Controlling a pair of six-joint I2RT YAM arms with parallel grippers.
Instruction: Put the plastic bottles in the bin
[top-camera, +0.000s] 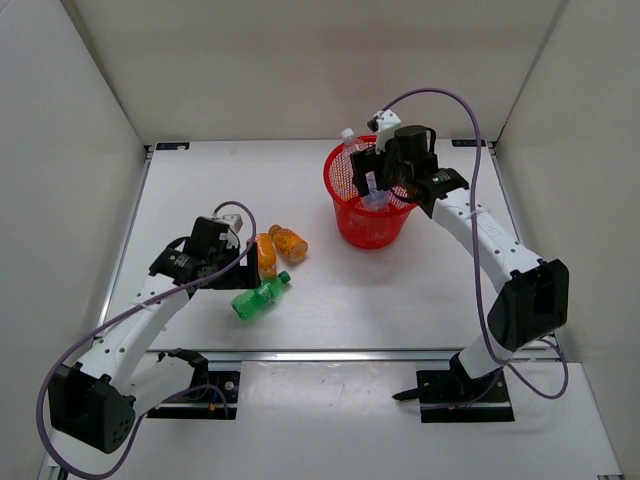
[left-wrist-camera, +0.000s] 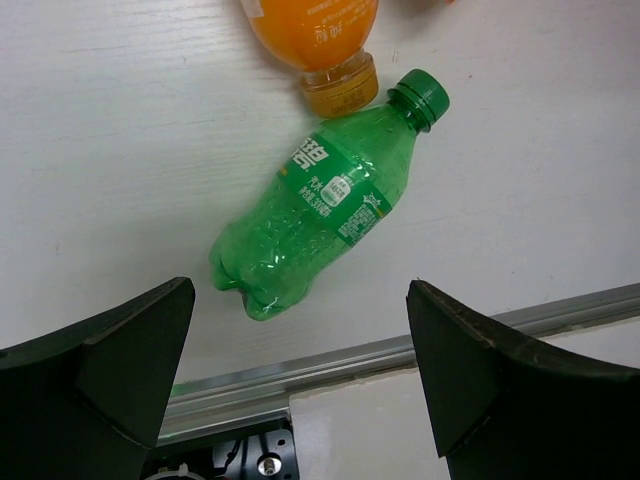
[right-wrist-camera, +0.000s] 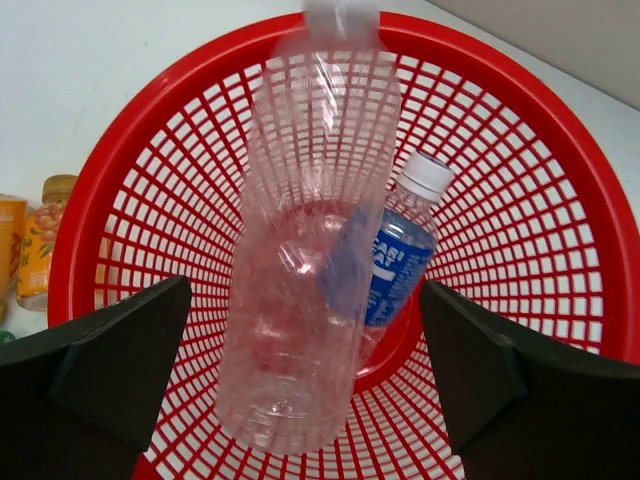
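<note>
The red mesh bin (top-camera: 345, 225) stands at the back right. My right gripper (top-camera: 395, 185) hangs open over it. A plain clear bottle (right-wrist-camera: 300, 300), blurred, is loose between the open fingers over the bin's mouth (right-wrist-camera: 75, 250). A blue-labelled clear bottle (right-wrist-camera: 400, 260) lies inside. The plain clear bottle's neck (top-camera: 350, 140) pokes above the far rim. My left gripper (top-camera: 240, 270) is open and empty just above the green bottle (left-wrist-camera: 320, 210), which lies on the table (top-camera: 260, 297). Two orange bottles (top-camera: 266, 255) (top-camera: 289, 243) lie beside it. I cannot make out the red-labelled bottle.
An aluminium rail (left-wrist-camera: 400, 355) runs along the table's near edge, just below the green bottle. The orange bottle's cap (left-wrist-camera: 342, 85) nearly touches the green bottle's neck. White walls enclose the table on three sides.
</note>
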